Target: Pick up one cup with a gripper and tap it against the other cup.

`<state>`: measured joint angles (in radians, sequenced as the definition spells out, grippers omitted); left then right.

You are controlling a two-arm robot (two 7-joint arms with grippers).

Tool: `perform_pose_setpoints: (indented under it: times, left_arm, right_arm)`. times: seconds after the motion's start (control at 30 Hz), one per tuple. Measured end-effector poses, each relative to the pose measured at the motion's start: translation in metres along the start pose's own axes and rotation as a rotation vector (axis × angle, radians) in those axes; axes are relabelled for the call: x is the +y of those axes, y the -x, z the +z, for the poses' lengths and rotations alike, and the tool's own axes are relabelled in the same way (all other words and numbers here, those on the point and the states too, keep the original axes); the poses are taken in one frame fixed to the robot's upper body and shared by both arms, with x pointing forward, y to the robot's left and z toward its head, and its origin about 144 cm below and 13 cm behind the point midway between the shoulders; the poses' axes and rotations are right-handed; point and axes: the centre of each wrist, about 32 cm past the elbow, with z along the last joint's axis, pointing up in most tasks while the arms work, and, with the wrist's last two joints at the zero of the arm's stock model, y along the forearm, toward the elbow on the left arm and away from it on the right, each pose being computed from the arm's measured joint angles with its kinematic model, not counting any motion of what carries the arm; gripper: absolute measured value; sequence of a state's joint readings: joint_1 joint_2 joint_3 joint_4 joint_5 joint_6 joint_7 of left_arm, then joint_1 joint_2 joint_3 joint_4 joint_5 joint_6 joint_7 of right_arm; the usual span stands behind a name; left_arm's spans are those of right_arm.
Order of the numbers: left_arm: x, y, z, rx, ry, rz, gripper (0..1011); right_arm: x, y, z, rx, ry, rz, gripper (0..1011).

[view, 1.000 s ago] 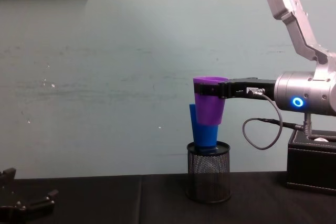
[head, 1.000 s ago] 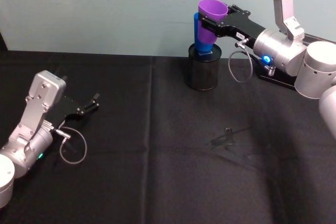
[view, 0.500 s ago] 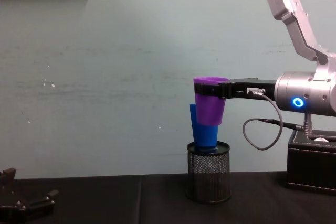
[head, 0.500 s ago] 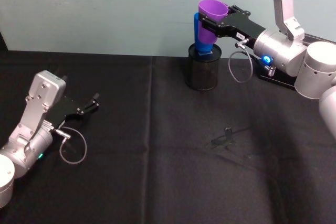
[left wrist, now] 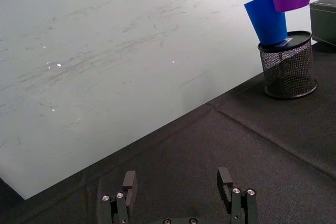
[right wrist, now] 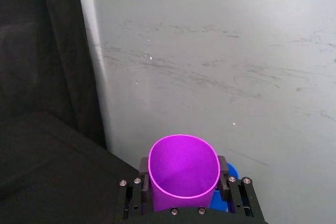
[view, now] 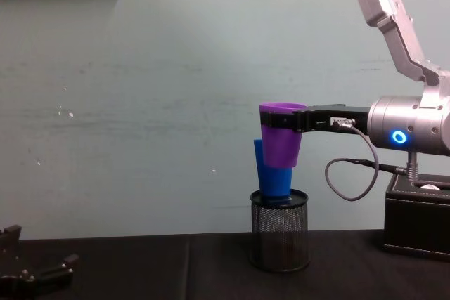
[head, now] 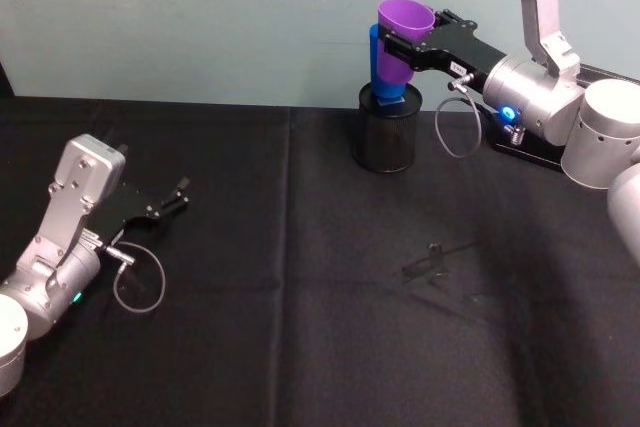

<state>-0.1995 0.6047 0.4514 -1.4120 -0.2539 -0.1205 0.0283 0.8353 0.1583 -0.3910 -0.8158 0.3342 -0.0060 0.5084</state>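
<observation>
Well left of the black mesh pen holder (view: pixel 280 240), the left gripper (head: pixel 178 197) hovers low over the black surface (head: pixel 300 297), its fingers spread and empty. A blue tumbler (view: pixel 273 180) stands tilted on top of the holder. Above the holder, right beside the blue one, the purple tumbler (view: pixel 281 147) hangs upright. The right gripper (view: pixel 281 121) pinches it near the rim, reaching in from the holder's right.
</observation>
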Motion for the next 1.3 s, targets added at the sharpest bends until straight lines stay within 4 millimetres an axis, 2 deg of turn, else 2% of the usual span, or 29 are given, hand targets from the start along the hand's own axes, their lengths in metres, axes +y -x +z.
perform_pose_setpoints:
  times: [0.93, 1.13, 1.3]
  left_arm:
    - [0.000, 0.000, 0.000, 0.000, 0.000, 0.000, 1004]
    - [0.000, 0.000, 0.000, 0.000, 0.000, 0.000, 1004]
    - [0.000, 0.000, 0.000, 0.000, 0.000, 0.000, 1005]
  right_arm:
    - [-0.003, 0.004, 0.001, -0.015, 0.005, 0.029, 733]
    - [-0.018, 0.015, -0.003, -0.025, 0.027, 0.068, 733]
    - [-0.039, 0.028, -0.006, -0.011, 0.022, 0.099, 733]
